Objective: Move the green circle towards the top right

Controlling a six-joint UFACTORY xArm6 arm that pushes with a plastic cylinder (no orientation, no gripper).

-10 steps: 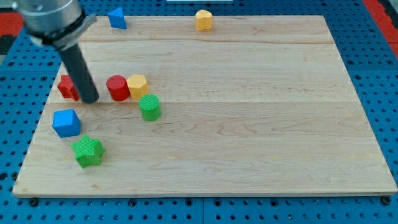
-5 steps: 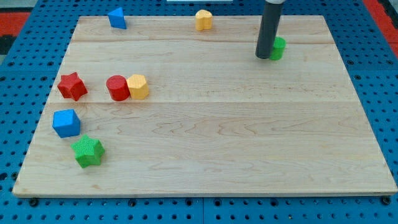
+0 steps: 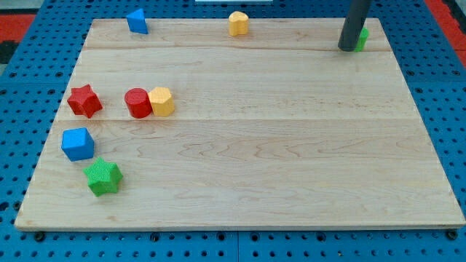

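Yellow block (image 3: 238, 23) well left of green circle (image 3: 362, 38)

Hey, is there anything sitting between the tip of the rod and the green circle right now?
Nothing. In the camera view my tip sits right against the view's left side of the green circle, which the rod partly hides, near the board's top right corner.

Pale wood-grain table (image 3: 291, 160) on a blue pegboard (image 3: 451, 109) with rows of dark holes. Across the table: red star (image 3: 84, 100), red cylinder (image 3: 136, 102), yellow hexagon (image 3: 162, 101), blue cube (image 3: 77, 143), ribbed green star (image 3: 103, 177), blue triangle (image 3: 136, 21), second yellow block (image 3: 238, 23). At the view's top right, dark grey tip (image 3: 349, 48) against a sliver of green circle (image 3: 362, 39).
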